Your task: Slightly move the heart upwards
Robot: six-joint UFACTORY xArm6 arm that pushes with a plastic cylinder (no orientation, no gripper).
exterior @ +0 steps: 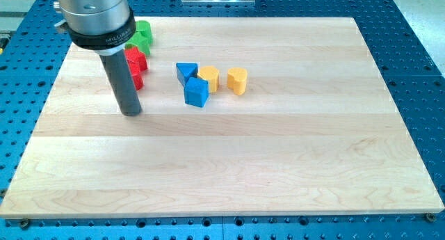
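Note:
The yellow heart [237,81] lies on the wooden board [278,149], at the right end of a small cluster near the view's upper middle. My tip [131,113] rests on the board well to the heart's left and a little lower, far from it. Between the tip and the heart lie a blue cube [196,92], a blue triangle [185,72] and a second yellow block [208,78] whose shape I cannot make out.
Two red blocks [135,60] [138,80] sit just above and right of my tip, partly hidden by the rod. A green block [143,35] lies near the board's top left edge. The board rests on a blue perforated table [417,52].

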